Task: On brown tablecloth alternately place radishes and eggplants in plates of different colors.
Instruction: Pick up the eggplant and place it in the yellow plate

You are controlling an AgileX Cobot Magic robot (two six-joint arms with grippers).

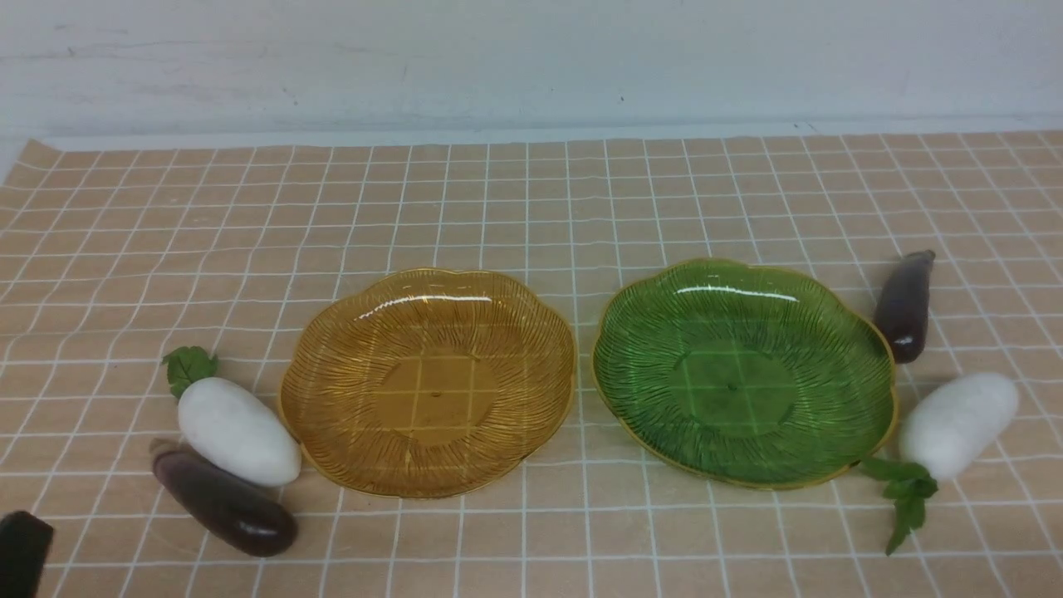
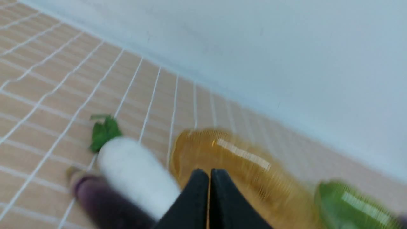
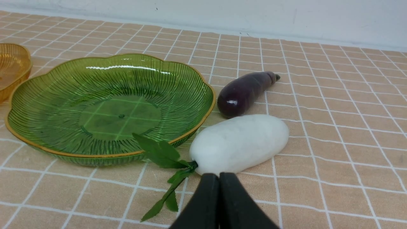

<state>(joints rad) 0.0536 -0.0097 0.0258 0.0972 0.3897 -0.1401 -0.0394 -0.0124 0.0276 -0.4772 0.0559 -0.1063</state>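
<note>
On the brown tablecloth (image 1: 531,208) stand an empty amber-yellow plate (image 1: 307,399) and, to its right, an empty green plate (image 1: 631,365). A white radish (image 1: 237,430) and a dark eggplant (image 1: 222,502) lie side by side left of the amber plate. Another eggplant (image 1: 903,306) and radish (image 1: 959,423) lie right of the green plate. My left gripper (image 1: 21,552) shows only at the bottom left corner; in the blurred left wrist view it (image 2: 210,173) is shut and empty near the left radish (image 2: 136,173). My right gripper (image 3: 219,176) is shut and empty, just short of the right radish (image 3: 240,143).
A pale wall (image 1: 531,58) runs along the cloth's far edge. In the right wrist view the green plate (image 3: 31,133) lies beside the radish's leaves (image 3: 162,156), the eggplant (image 3: 243,93) behind it, and the amber plate (image 3: 19,57) at the edge.
</note>
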